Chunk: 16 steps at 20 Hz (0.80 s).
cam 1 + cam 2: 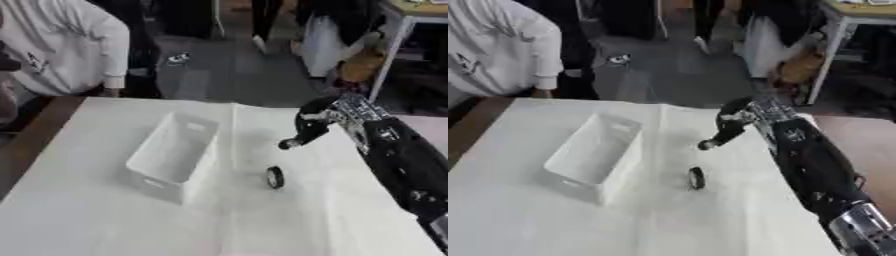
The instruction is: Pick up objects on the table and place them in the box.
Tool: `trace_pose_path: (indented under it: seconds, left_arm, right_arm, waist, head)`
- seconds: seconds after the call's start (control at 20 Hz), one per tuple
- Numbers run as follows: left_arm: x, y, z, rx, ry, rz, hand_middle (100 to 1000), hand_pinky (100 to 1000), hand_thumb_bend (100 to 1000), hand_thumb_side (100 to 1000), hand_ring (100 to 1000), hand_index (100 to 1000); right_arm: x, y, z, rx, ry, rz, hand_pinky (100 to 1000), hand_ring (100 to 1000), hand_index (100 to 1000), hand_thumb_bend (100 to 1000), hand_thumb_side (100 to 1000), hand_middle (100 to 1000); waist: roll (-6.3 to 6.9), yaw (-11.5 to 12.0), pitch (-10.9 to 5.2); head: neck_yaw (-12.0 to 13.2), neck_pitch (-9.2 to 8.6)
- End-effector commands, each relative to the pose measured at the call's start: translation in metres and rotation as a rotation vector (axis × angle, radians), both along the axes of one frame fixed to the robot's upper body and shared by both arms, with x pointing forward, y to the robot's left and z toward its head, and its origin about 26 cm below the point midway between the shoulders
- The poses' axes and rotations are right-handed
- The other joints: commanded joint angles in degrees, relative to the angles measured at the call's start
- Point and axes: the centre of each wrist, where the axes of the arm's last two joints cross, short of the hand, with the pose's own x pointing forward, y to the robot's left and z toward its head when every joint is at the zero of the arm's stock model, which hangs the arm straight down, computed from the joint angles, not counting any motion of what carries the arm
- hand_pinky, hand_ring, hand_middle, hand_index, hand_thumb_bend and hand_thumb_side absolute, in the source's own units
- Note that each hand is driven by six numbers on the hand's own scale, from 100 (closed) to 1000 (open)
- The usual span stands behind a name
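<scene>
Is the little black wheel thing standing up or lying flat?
Standing up. The black ring sits on its edge on the white table, right of the white box, and shows as a thin upright oval.

One box (175,150), one dark wheel (275,177)

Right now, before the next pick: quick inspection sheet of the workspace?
Surface: white-covered table, creased down the middle, with a brown edge showing at the left.
Job's things: white box, open side up, nothing seen inside; small dark ring-shaped object standing on edge on the table, right of the box and apart from it.
Clutter: nothing seen.
Hands: right hand above the table, over and beyond the ring-shaped object, fingers curled and pointing down, not touching it, holding nothing seen. Left hand not in view.
Cables: nothing seen.
Surroundings: a person in a white top at the table's far left corner; a white table leg at the upper right.
</scene>
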Motion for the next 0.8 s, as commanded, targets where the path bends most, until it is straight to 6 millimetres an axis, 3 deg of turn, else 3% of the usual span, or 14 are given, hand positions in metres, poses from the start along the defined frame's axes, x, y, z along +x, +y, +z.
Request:
trace_pose_path:
  seconds: [0.05,0.45,0.8]
  left_arm:
    - [-0.003,0.004,0.010,0.056,-0.022,0.001,712,778,247,778,622,731]
    - [-0.004,0.007,0.009,0.091,-0.006,0.010,711,776,246,775,622,731]
    - [-0.005,0.008,0.006,0.084,0.014,0.025,711,775,248,773,622,731]
  right_arm:
    - [0.004,-0.004,0.021,-0.044,-0.023,-0.021,967,718,739,569,1000,654]
    - [0.004,-0.002,0.034,-0.074,0.096,0.002,880,714,711,526,1000,649]
    - [0.004,-0.001,0.019,-0.023,0.187,0.076,848,693,707,515,1000,631]
  waist:
    - [0.38,-0.1,-1.02]
    - [0.54,-0.2,-1.93]
    - [0.58,-0.3,-3.71]
  head:
    - [-0.6,-0.78]
    - [0.5,0.41]
    - [2.3,2.79]
